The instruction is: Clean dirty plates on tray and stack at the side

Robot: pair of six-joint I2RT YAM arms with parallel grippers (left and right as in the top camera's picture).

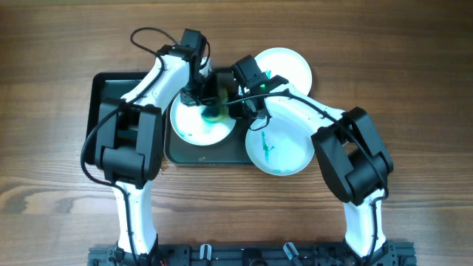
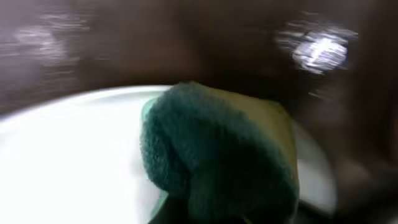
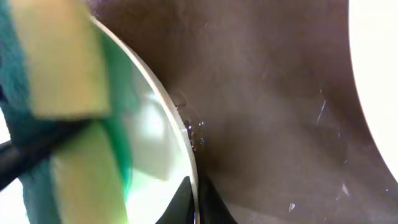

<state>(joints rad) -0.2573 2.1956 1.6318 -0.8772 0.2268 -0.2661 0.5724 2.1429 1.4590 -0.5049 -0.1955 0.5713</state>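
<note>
At far left we see the small black tray (image 1: 103, 92), partly hidden under the left arm. Next comes the left gripper (image 1: 209, 103), which we judge to be clamped on the green sponge (image 1: 214, 112). The right wrist view shows dark fingers pinching the sponge, and the left wrist view shows its scrubbing face pressed onto white plate surface. That surface belongs to the middle plate (image 1: 194, 127), which lies on the tray (image 1: 214, 155) and carries a green smear, so we take the wiping to be under way and unfinished. At its right rim sits the right gripper (image 1: 247, 111). Its jaws are nearly together, one on each side of the plate's edge, apparently steadying it. Further right, off the tray or just over its edge, lie the far plate (image 1: 292, 66) and the near plate (image 1: 284, 151). Both bear green marks and neither is stacked. By our reckoning, no plate is finished.
</note>
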